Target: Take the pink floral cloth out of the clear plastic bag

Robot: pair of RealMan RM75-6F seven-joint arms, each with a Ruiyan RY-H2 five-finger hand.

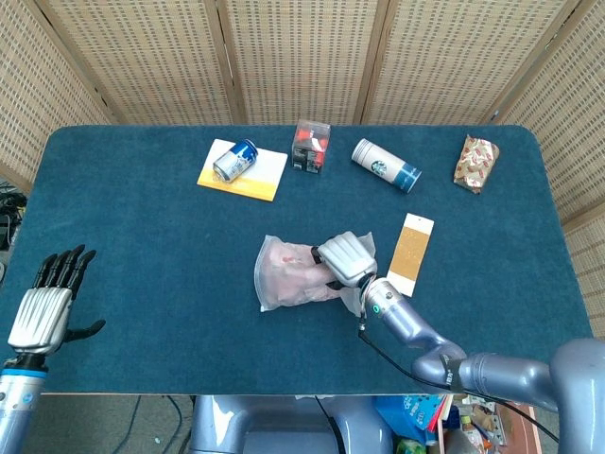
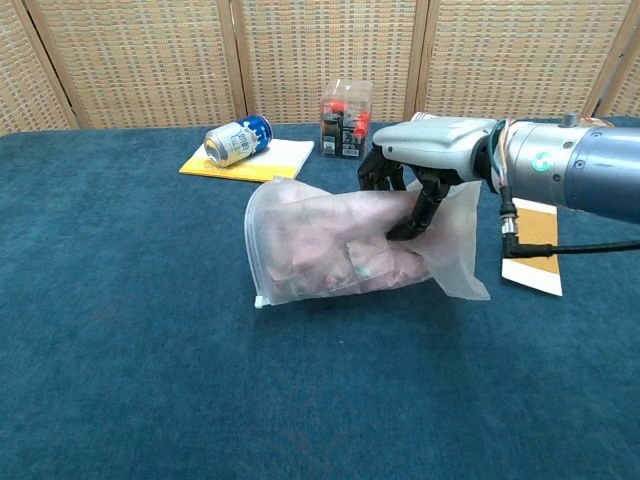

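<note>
- The clear plastic bag (image 2: pixel 330 245) is near the middle of the surface (image 1: pixel 142 246), a little toward its front edge, lifted on one side, with the pink floral cloth (image 2: pixel 340 250) bunched inside it.
- The right robot hand (image 2: pixel 415 175) has its fingers curled down over the bag's right part, pinching the film; whether it also catches the cloth beneath I cannot tell.
- The left robot hand (image 1: pixel 47 307) is held over the front left corner of the surface, fingers spread, holding nothing.
- The bag's long axis runs roughly left to right. Its rounded, filled end points toward the left edge, and the loose flap of film (image 2: pixel 462 250) trails toward the right edge. The filled end, with the zip strip, is the mouth.
- Judging by its sag, the bag is light, thin and slippery and will crumple rather than resist; the cloth looks soft, limp and likely to drag against the film.
- A sensible hold would be the cloth itself through the mouth, with the empty flap pinned by the other hand.
</note>
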